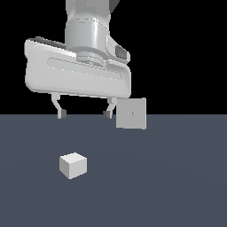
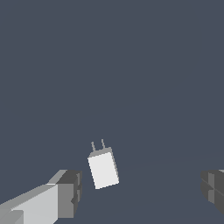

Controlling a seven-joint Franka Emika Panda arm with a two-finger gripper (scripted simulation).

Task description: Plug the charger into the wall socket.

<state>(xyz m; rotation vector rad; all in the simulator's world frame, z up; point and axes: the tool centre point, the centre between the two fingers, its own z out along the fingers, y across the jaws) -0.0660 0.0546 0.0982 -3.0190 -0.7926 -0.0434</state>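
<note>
The charger (image 1: 73, 165) is a small white-grey cube lying on the dark floor in the exterior view's lower left. In the wrist view the charger (image 2: 103, 169) shows two thin prongs on one end. The wall socket (image 1: 131, 113) is a flat upright light-grey square plate with a tiny dark dot at its centre, farther back on the exterior view's right. My gripper (image 1: 84, 115) hangs open and empty above the floor, higher than the charger and apart from it. In the wrist view the charger lies between my two fingertips (image 2: 70, 192), nearer one of them.
The dark grey floor (image 1: 168, 186) spreads flat across the scene, with a black background behind it. Nothing else stands on it.
</note>
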